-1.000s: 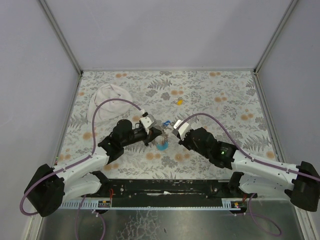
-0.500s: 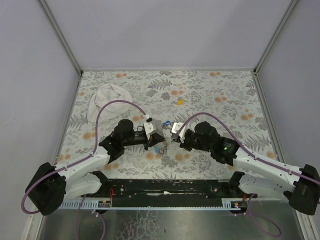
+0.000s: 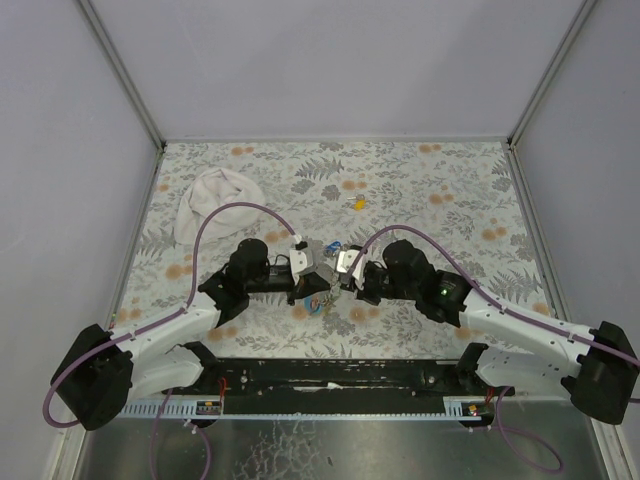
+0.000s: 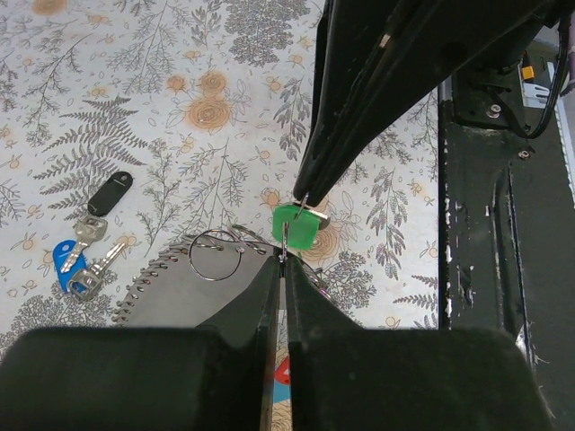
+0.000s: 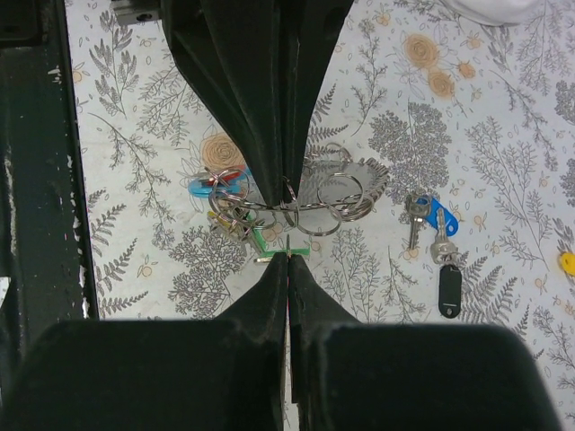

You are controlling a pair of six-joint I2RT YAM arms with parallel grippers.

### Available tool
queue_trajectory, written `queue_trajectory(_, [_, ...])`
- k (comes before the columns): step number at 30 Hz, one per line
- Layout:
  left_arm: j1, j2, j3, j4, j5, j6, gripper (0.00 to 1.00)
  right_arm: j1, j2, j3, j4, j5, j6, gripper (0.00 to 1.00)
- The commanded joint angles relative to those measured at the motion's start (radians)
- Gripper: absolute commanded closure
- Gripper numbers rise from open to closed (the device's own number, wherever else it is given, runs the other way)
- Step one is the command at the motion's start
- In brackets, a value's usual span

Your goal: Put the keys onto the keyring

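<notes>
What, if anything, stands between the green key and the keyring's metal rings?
Nothing visible does. The right hand holds the green key close beside the keyring, whose ring the left hand pinches; the gap between them looks clear.

bright, even light from overhead, only soft shadows. my fingers (image 4: pixel 180 377) loom dark and blurred up close in both wrist views; the table (image 4: pixel 135 108) beyond is sharp.
</notes>
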Motion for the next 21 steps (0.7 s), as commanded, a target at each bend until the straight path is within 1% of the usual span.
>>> queue_trajectory(1, [-0.001, -0.008, -0.008, 0.021, 0.043, 0.028, 1.0, -0.008, 0.011, 0.049, 0.005, -0.007, -0.023, 1.0])
queue_trajectory(15, [-0.001, -0.001, -0.001, 0.009, 0.091, 0.041, 1.0, -0.01, 0.011, 0.05, 0.022, -0.049, -0.02, 1.0])
queue_trajectory(21, [-0.002, 0.002, 0.003, 0.006, 0.085, 0.04, 1.0, -0.009, 0.017, 0.061, 0.009, -0.079, -0.021, 1.0])
